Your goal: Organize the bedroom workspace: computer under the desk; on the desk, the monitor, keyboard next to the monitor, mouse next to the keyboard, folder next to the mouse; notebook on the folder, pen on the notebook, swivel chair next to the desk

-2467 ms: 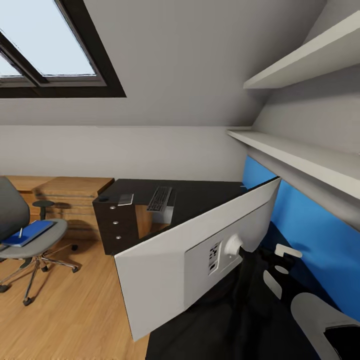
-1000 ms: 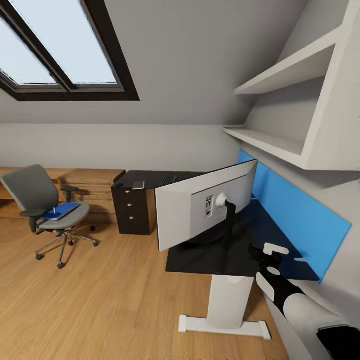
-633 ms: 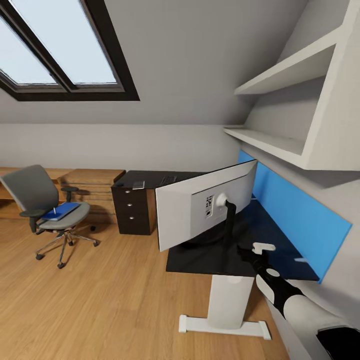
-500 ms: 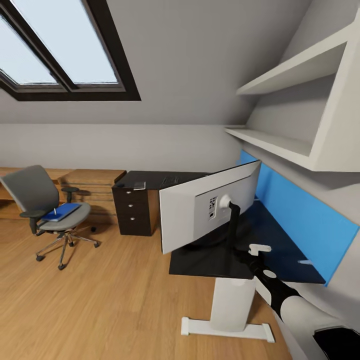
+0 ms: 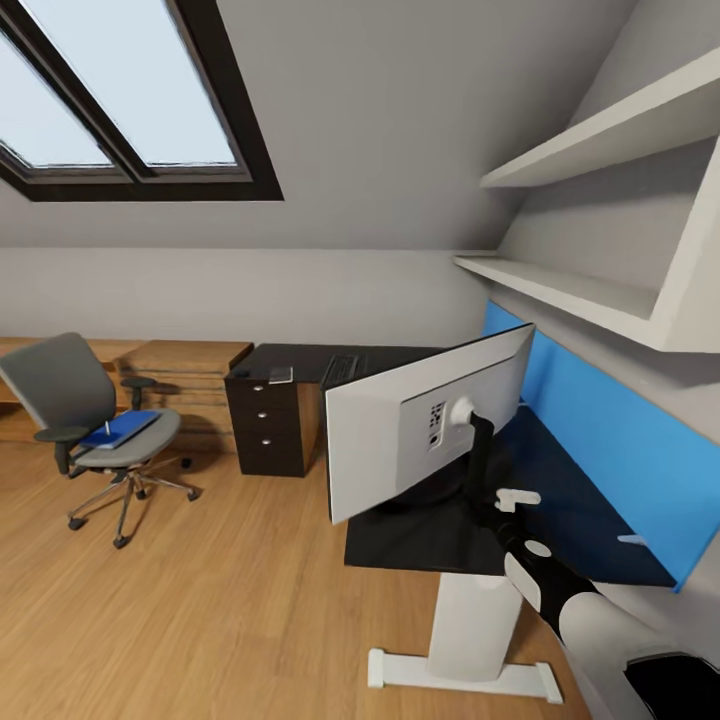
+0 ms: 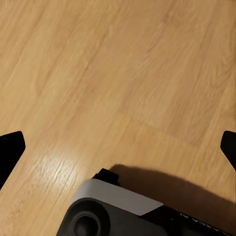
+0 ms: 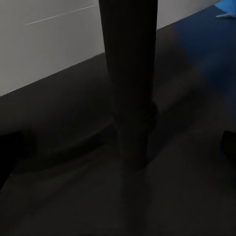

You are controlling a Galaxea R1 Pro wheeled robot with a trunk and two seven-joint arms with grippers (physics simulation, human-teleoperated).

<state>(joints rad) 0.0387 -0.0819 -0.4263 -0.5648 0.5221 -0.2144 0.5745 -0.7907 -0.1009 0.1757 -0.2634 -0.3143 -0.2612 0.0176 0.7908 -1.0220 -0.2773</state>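
The monitor (image 5: 415, 435) stands on the black desk (image 5: 590, 525) with its white back toward me. My right gripper (image 5: 497, 510) is open at the foot of the monitor's black stand (image 7: 129, 83), which rises between the fingertips without touching them. My left gripper (image 6: 118, 147) hangs open over the wood floor. The keyboard (image 5: 340, 367) lies on the far part of the desk, with a small light-grey flat thing, probably the notebook (image 5: 280, 374), near it. The swivel chair (image 5: 85, 420) stands far left, apart from the desk, with the blue folder (image 5: 122, 428) on its seat. Computer, mouse and pen cannot be made out.
A black drawer unit (image 5: 265, 425) carries the desk's far end and a white leg (image 5: 468, 630) the near end. Low wooden shelving (image 5: 185, 370) lines the back wall. White wall shelves (image 5: 590, 290) overhang the desk. Open wood floor (image 5: 220, 590) lies between chair and desk.
The whole view pulled back and rose, then shifted a little, so the camera moved. My right gripper reached forward to the monitor stand's foot. Chair and desk things stayed put.
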